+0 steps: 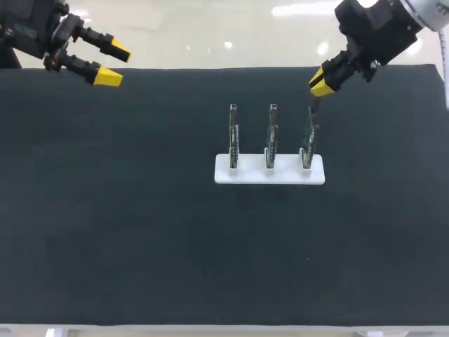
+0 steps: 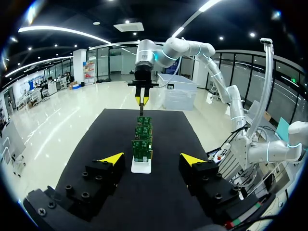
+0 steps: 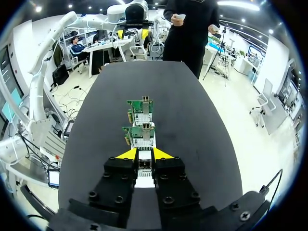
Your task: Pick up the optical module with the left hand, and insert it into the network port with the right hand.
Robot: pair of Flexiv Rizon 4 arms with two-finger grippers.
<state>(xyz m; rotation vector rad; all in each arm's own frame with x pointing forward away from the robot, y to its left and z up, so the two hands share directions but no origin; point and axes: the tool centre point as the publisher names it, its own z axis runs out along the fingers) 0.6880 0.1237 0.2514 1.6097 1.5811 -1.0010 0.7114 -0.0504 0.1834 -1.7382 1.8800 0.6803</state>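
A black, matte table (image 1: 140, 232) fills the head view, its surface flat and unmarked, with a thin pale strip along its near edge.

A little beyond the middle of the table lies a small white holder (image 1: 251, 174), long side running across. Three green circuit boards stand upright in it, in a row, each in its own slot: the left board (image 1: 233, 137), the middle board (image 1: 271, 137) and the right board (image 1: 308, 140). They are spaced apart and do not touch one another.

My right claw (image 1: 321, 83) comes in from the far right corner and hangs directly above the right board, its yellow tips pointing down. Its two fingers are drawn close together and pinch the optical module (image 3: 144, 165), a small greyish piece held between them from both sides. The module's lower end sits at the top edge of the right board. I cannot tell whether it touches the board, or where the network port is. In the right wrist view the other two boards line up ahead of my fingers, along the length of the black surface.

My left claw (image 1: 112, 64) is at the far left corner, well apart from the holder and above the table's far edge. Its fingers are spread wide and hold nothing. In the left wrist view the row of boards stands ahead, between the two spread tips.
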